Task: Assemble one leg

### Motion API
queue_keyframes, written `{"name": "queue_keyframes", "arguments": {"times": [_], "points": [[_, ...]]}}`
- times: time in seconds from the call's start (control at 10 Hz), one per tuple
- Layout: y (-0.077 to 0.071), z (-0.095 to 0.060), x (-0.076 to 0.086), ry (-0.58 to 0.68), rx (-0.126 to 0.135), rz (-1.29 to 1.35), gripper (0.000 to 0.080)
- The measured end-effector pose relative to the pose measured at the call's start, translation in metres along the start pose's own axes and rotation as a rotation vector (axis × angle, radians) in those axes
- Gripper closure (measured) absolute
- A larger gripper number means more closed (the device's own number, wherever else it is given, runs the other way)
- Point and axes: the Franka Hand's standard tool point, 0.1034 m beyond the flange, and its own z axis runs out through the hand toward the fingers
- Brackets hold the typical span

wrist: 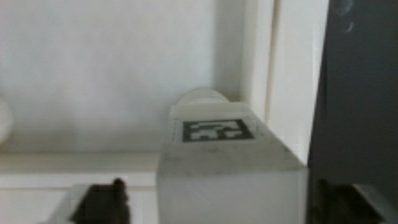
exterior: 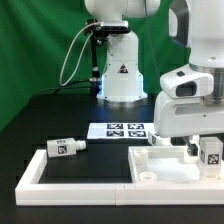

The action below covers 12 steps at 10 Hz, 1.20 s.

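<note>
Crowding the tabletop (exterior: 165,170) edge — leg (wrist: 222,165) between the jaws.

Marker board (exterior: 118,129) lies flat on the black surface (exterior: 40,118), tags up. Green curtain (exterior: 28,40) hangs well behind the board. White rimmed frame (exterior: 75,190) lies in front of the board, with a white flat panel (exterior: 165,172) alongside it.

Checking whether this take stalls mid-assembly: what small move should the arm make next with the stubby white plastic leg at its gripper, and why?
Probably close the gripper on the stubby white plastic leg. In the wrist view the leg sits centred between the black fingers, seemingly with a sliver of gap on each side. In the exterior view it stands upright at the flat white square panel.
</note>
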Motion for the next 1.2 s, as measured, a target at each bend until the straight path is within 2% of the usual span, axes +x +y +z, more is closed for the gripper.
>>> {"name": "queue_keyframes", "arguments": {"times": [0.1,0.2,0.4,0.8,0.9,1.0,1.2], "points": [[0.0001,0.0003,-0.0001,0.000,0.000,0.012,0.0467],[0.0002,0.0003,-0.0001,0.000,0.000,0.028,0.0515],[-0.0003,0.0007,-0.0002,0.000,0.001,0.163,0.0515],[-0.0013,0.0005,0.0004,0.049,0.011,0.702,0.0515],[0.0006,0.0011,0.0015,0.052,0.039,0.901,0.0515],[0.0015,0.0018,0.0003,0.059,0.056,1.068,0.0515],[0.0021,0.0016,-0.0012,0.080,0.072,1.172,0.0515]]}}
